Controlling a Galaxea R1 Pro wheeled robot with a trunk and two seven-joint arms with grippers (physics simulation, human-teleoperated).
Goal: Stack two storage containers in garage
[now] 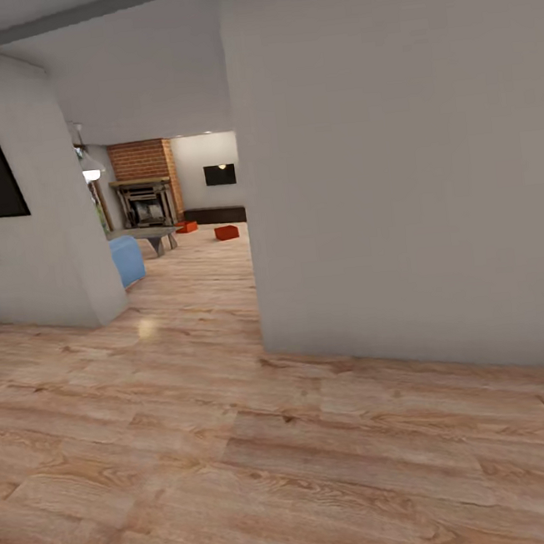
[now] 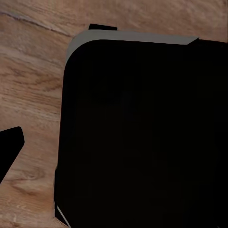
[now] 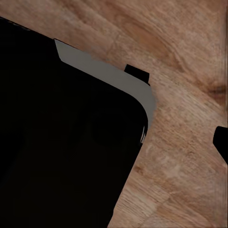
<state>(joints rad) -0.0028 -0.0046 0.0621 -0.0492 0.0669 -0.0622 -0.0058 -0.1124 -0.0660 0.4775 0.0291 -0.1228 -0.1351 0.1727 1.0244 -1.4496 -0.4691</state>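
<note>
Far down the light wood floor, in the living room past a doorway, two small orange-red storage containers rest on the planks. One container lies in the open. The other sits nearer the brick fireplace. In the left wrist view a dark fingertip pokes in at the frame edge over wood floor, beside a large black rounded body. The right wrist view has a similar dark fingertip and black body. Neither gripper's jaws can be read.
A big pale wall stands close on the right, its corner edging the passage. Another pale wall with dark frames is on the left. A blue sofa end, a grey low table and a wall TV lie beyond.
</note>
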